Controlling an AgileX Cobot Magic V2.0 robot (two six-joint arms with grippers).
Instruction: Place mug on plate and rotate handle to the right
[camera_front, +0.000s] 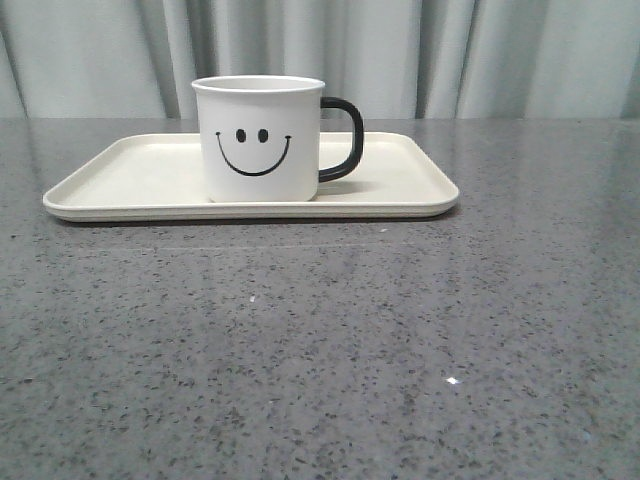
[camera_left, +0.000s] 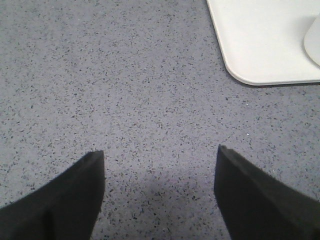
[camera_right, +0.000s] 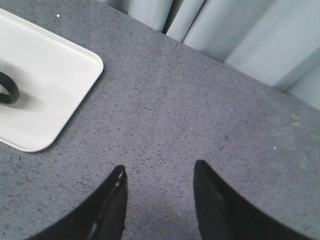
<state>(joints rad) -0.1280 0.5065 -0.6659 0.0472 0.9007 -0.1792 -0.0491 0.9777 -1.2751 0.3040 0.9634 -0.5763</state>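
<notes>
Standing upright on the plate (camera_front: 120, 170), the mug (camera_front: 258, 138) shows its smiley face toward the front camera, and the handle (camera_front: 345, 138) juts out to the robot's right. Judged from that alone, both halves of the task look done.

Left gripper (camera_left: 160, 192): jaws wide apart, nothing between them, only bare speckled table (camera_left: 125, 90) below. Plate corner lies well ahead of the fingertips and off toward the right-hand finger; a sliver of the mug's base just shows at that edge of the left wrist view.

Right gripper (camera_right: 159, 195): jaws parted moderately, empty, over bare table. Plate corner sits ahead and off to the side of the left-hand finger, well apart; a bit of black handle loop is visible there.

Reading: both arms sit clear of the plate, likely parked so nothing can nudge the mug. Nothing touches it.
</notes>
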